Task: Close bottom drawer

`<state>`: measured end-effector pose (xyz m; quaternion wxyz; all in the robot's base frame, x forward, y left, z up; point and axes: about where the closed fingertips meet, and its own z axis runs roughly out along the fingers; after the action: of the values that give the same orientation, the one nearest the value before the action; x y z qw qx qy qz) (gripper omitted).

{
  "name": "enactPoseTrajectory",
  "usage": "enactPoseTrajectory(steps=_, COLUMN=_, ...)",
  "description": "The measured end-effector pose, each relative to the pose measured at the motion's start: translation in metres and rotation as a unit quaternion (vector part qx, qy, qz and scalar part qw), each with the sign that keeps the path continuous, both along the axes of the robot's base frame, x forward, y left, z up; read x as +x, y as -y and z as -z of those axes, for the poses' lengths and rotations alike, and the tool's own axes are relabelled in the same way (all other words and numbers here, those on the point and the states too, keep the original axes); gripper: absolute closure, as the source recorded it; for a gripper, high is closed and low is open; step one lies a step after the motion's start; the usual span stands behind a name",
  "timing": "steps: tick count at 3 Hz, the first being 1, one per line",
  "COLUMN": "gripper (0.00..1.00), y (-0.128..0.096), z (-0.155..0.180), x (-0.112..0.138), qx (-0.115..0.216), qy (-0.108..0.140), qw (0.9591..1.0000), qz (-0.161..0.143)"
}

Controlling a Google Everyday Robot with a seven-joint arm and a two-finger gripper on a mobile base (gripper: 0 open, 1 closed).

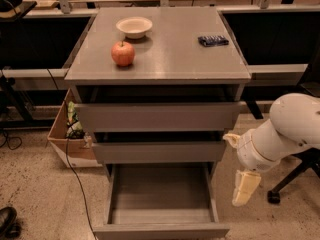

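Observation:
The bottom drawer (160,196) of the grey cabinet stands pulled far out, its grey tray body bare inside and its slim front panel (161,231) at the lower edge of the view. The two drawers above it, the middle one (159,152) and the top one (159,116), stick out only a little. My white arm comes in from the right, and the gripper (245,188) with cream fingers hangs pointing down, just right of the open drawer's right side wall and apart from it.
On the cabinet top (165,59) are a red apple (123,53), a white bowl (134,26) and a small dark packet (213,40). A cardboard box (70,141) and a cable lie on the floor at left. A chair base (292,181) stands at right.

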<state>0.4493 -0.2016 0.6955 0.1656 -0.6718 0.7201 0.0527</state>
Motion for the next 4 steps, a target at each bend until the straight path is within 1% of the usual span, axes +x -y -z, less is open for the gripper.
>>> enactPoseTrajectory(steps=1, gripper=0.00, y=-0.008, z=0.030, x=0.006, qx=0.006, qy=0.010, qw=0.9999, qz=-0.007)
enactPoseTrajectory(steps=2, gripper=0.00, y=-0.031, z=0.117, x=0.027, qx=0.017, qy=0.022, qw=0.9995, qz=-0.013)
enactPoseTrajectory(steps=3, gripper=0.00, y=-0.046, z=0.176, x=0.050, qx=0.019, qy=0.025, qw=0.9994, qz=-0.010)
enactPoseTrajectory(steps=4, gripper=0.00, y=-0.061, z=0.236, x=0.062, qx=0.016, qy=0.014, qw=0.9998, qz=0.000)
